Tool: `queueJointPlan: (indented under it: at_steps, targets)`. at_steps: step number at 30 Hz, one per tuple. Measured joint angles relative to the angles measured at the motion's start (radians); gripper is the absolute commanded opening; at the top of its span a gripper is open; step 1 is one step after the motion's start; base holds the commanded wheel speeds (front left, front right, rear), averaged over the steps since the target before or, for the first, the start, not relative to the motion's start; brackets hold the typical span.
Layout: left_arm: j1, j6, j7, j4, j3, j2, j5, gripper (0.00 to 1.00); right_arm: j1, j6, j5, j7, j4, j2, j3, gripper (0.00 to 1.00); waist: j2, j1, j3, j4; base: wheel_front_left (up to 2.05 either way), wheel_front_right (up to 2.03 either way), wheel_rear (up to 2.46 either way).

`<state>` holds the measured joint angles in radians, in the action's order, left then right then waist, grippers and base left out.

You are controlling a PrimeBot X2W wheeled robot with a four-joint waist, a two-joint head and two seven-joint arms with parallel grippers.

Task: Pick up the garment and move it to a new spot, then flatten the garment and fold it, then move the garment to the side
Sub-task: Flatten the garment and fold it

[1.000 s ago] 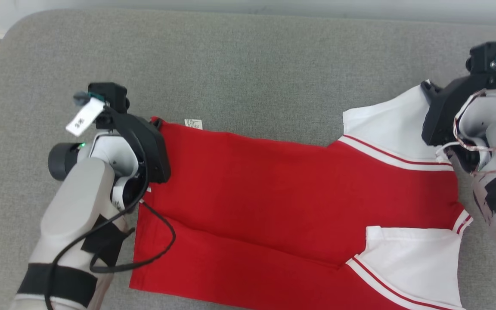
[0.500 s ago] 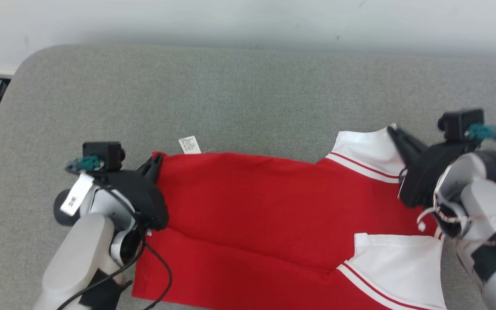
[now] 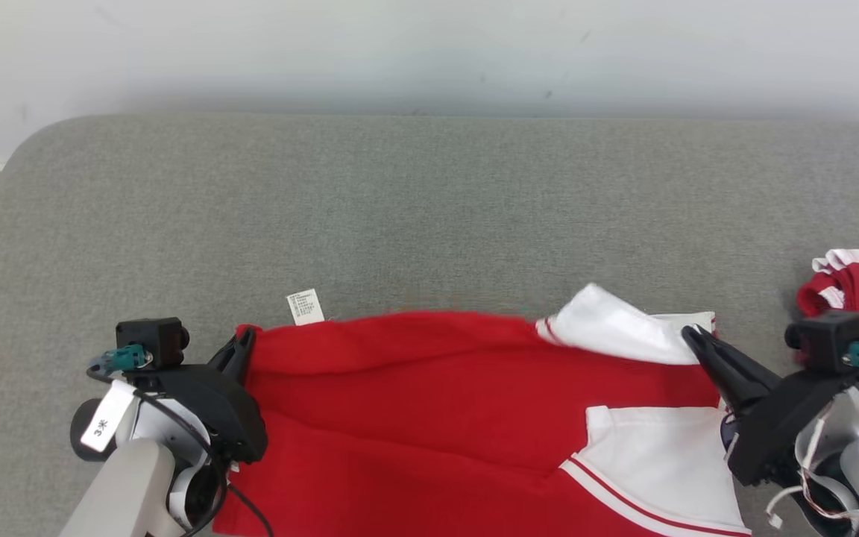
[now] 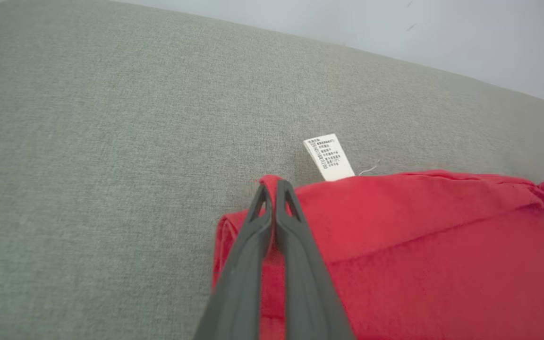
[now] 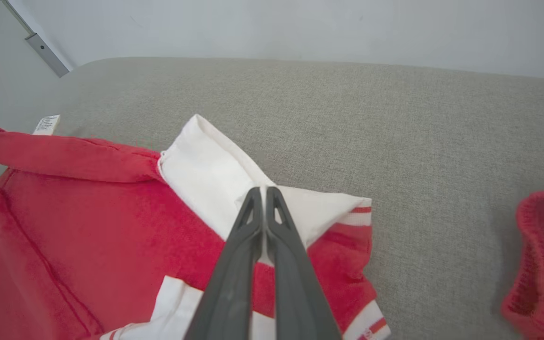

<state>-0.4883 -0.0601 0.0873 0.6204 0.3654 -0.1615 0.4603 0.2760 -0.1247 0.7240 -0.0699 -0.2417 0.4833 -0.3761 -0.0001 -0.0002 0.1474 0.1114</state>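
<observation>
On grey fabric surface (image 3: pixel 429 209), far edge of red-and-white knit garment (image 3: pixel 429 388) now lifted; left gripper (image 3: pixel 244 343), right gripper (image 3: pixel 695 337) pinch its corners: fold starting.

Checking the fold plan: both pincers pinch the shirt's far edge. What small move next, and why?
Probably draw both toward the near hem and lay the edge down: the left pincer and right pincer are shut on the shirt, whose far edge is lifted, partly folded.

Bright even light w/ soft shadows; garment (image 3: pixel 437 373) far edge blurred (head view), wrist pics mostly sharp.
</observation>
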Motion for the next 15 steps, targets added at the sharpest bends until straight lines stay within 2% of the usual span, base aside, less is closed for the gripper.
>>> queueJointPlan:
  at_steps: [6,15]
  targets:
    - [0.017,0.008,-0.002,-0.026,-0.004,0.0,0.006,0.0,-0.097,0.003,0.019,-0.005,0.114,0.035,0.022,0.0,0.0,0.0,-0.009,-0.017,0.0,0.0,0.0]
    - [0.06,0.026,-0.01,-0.063,-0.019,0.0,0.016,0.0,-0.239,0.063,0.071,-0.051,0.256,0.066,0.053,0.0,0.0,0.0001,-0.011,-0.031,0.0,0.0,0.0]
